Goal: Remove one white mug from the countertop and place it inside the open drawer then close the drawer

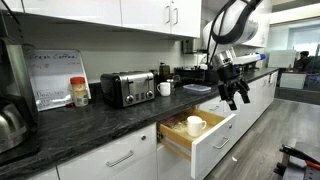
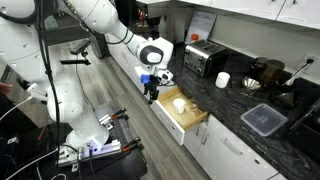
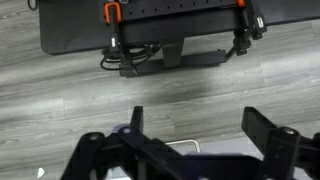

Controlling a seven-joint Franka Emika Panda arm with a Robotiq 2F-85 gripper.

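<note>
We are noting the end effector [image 1: 237, 98] hanging released and empty, just outside the open drawer [image 1: 213, 148] front; white mug [image 1: 195, 125] sitting inside. Closing push is pointing toward the cabinets [image 1: 110, 160].

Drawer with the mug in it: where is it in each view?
Exterior view: drawer, open, lower centre.
Exterior view: drawer, open, just right of centre.
Wrist view: drawer front at the bottom, between the fingers; mostly wood floor.
Shared landmark: the toaster, in both exterior views only.
</note>
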